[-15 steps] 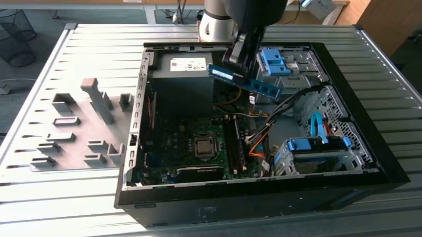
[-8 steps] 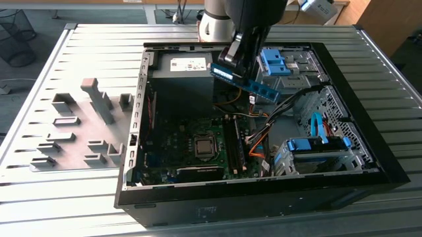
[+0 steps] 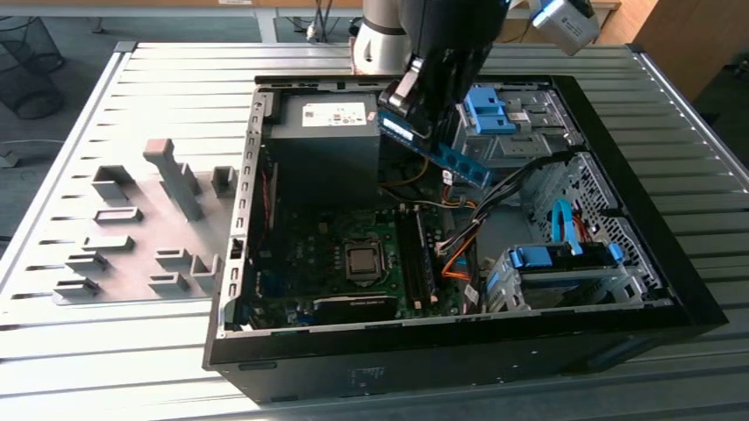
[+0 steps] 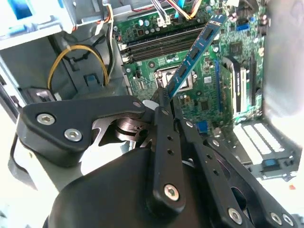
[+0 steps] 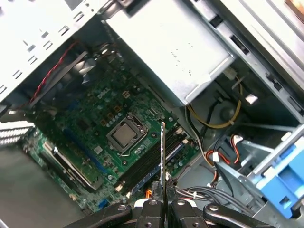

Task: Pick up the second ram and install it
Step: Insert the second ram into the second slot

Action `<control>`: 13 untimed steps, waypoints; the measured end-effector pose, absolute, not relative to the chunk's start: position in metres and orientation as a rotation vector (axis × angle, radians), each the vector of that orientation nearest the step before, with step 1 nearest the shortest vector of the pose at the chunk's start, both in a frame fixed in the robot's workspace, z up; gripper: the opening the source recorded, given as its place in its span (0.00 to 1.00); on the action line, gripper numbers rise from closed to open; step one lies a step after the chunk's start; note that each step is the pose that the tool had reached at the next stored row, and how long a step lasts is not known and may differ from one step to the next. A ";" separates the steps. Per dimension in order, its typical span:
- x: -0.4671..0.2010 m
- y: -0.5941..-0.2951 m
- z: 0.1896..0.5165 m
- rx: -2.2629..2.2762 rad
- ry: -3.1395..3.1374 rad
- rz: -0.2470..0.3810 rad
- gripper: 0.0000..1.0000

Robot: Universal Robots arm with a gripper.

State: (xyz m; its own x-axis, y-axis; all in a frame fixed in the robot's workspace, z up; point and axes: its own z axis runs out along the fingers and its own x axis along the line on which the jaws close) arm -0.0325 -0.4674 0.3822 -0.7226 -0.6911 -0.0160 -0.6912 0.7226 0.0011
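Observation:
The second ram is a blue-green stick with black chips. It hangs tilted above the open computer case, and my gripper is shut on its middle. In the second wrist view the ram reaches out from the gripper over the motherboard. In the first wrist view the ram shows edge-on, rising from the gripper and set at an angle to the long black memory slots. The same slots lie beside the processor socket, well below the stick.
A grey power supply fills the case's far corner. Blue drive caddies and orange and black cables lie on the exterior view's right of the slots. Grey fixture blocks stand on the slatted table left of the case.

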 end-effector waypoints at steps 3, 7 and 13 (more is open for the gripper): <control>-0.032 -0.467 0.382 -1.089 2.931 0.010 0.14; -0.032 -0.467 0.381 -0.982 2.968 0.009 0.14; -0.032 -0.467 0.381 -0.828 3.015 0.008 0.14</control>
